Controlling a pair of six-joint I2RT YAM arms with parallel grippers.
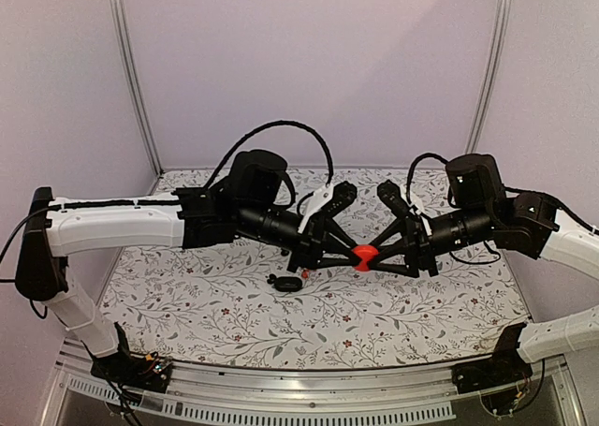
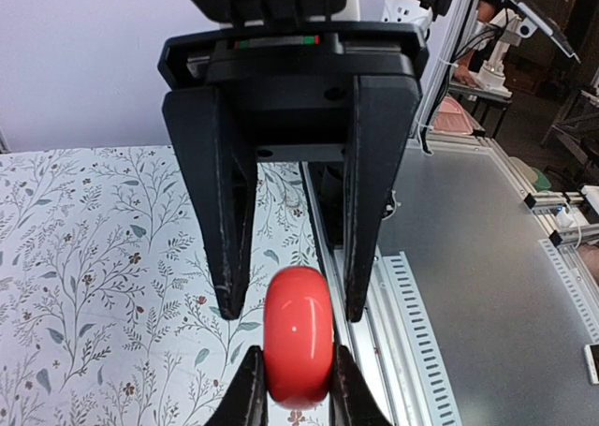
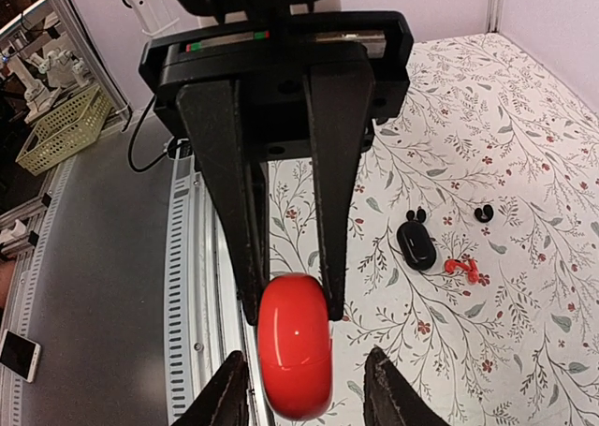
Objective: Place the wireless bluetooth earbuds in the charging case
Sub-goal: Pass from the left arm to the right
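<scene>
One charging case (image 3: 416, 243), a glossy black oval, lies on the floral table (image 1: 289, 283). Tiny black earbuds sit beside it: a pair (image 3: 417, 216) touching its left end and one (image 3: 483, 213) apart behind it. Both grippers meet in mid-air above the table's middle, away from the black case. My left gripper (image 2: 298, 365) is shut on a glossy red rounded charging case with a seam, which also shows from above (image 1: 365, 254). My right gripper (image 3: 304, 374) faces it, open, its fingers standing clear on both sides of the red case (image 3: 294, 346).
Tiny red pieces (image 3: 461, 269) lie just right of the black case. The floral cloth (image 1: 215, 304) ends at a metal rail (image 1: 309, 384) along the near edge. Grey walls close the back and sides.
</scene>
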